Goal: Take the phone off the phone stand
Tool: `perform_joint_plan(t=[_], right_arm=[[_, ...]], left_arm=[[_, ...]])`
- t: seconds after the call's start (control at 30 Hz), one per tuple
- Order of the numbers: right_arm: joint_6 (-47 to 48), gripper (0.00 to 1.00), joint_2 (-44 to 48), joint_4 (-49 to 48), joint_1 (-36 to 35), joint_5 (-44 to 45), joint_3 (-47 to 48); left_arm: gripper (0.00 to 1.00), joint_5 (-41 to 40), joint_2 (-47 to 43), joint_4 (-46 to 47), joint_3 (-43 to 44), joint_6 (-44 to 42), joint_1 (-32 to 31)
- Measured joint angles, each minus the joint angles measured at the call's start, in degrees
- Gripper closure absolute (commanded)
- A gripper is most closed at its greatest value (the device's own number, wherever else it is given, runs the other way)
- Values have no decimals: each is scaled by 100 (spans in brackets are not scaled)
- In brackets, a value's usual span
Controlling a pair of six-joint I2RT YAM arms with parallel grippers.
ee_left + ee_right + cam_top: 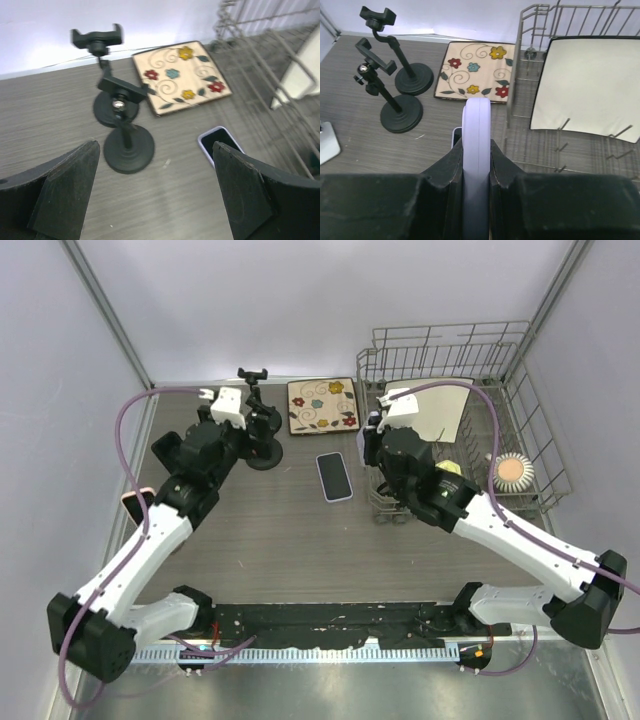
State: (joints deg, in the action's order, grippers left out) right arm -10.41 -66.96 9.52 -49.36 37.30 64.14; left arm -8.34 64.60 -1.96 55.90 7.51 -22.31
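we judge the removal done, as both stands (129, 146) show bare clamps: one phone (335, 477) lies flat on the tabletop (280, 530) near the mat (322, 405), our right gripper (476, 155) is clamped tight on a lavender phone (476, 125) held edge-on, and the left gripper (156, 160) gapes wide, empty.

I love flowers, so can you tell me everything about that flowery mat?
The mat is square and cream, with a dark brown edge, curly brown swirls and five flowers: two red, two yellow, one blue. It looks thin. It lies flat on the table at the back, between the two black stands and the wire rack. Nothing sits on it.
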Motion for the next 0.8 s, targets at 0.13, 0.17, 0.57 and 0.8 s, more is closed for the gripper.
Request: perform_joint_plan(t=[0.13, 0.17, 0.57, 0.8], right_arm=[[-369, 99, -195, 177, 0, -175, 186], [-487, 99, -238, 214, 0, -214, 208], [-1805, 99, -651, 638, 0, -671, 345], [-2347, 99, -662, 599, 0, -938, 348]], left_arm=[[0, -15, -809, -26, -479, -223, -660], [0, -39, -953, -2, -588, -280, -835], [0, -1106, -772, 1029, -1349, -2013, -3324], [1, -1587, 151, 1794, -1222, -2752, -3895]])
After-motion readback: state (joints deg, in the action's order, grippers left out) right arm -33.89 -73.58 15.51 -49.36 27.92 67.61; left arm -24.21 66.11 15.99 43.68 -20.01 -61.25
